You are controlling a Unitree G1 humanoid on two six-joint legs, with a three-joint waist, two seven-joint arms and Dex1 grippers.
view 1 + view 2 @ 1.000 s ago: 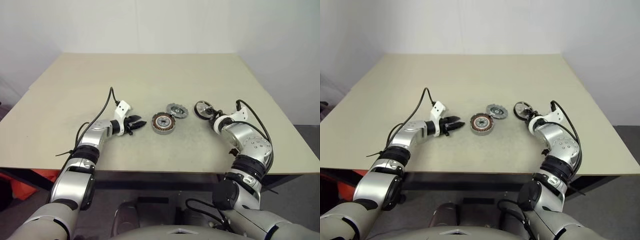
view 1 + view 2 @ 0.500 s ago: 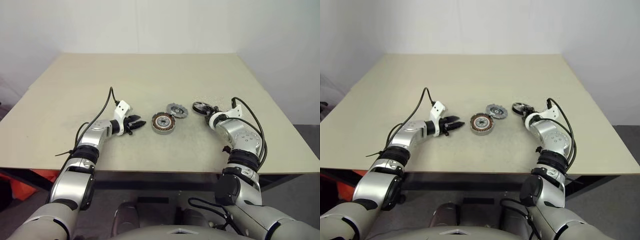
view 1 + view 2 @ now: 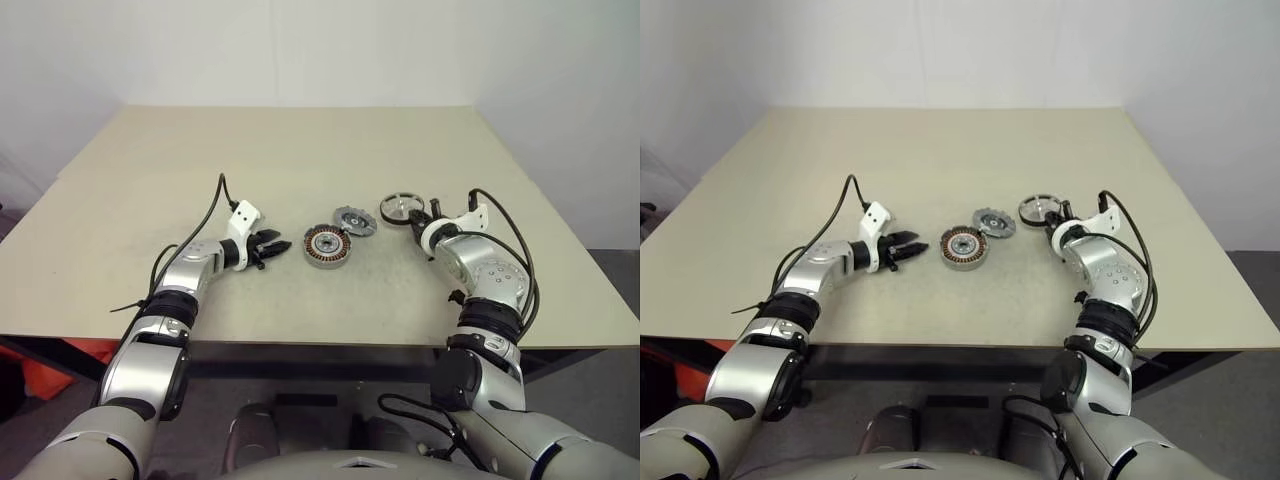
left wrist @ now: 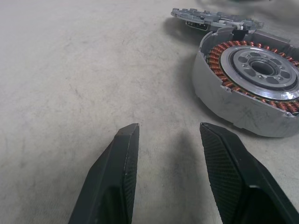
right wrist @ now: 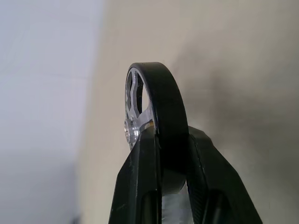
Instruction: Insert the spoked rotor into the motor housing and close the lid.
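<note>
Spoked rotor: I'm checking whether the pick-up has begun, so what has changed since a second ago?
The right gripper closed on the spoked rotor and lifted it off the table, holding it roughly level. The left gripper stayed open beside the motor housing; the housing and the lid did not move.

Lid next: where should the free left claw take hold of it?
By its notched rim, from above. The lid is a thin disc lying nearly flat beside the motor housing, which sits between it and the left claw, so a level approach looks blocked.
</note>
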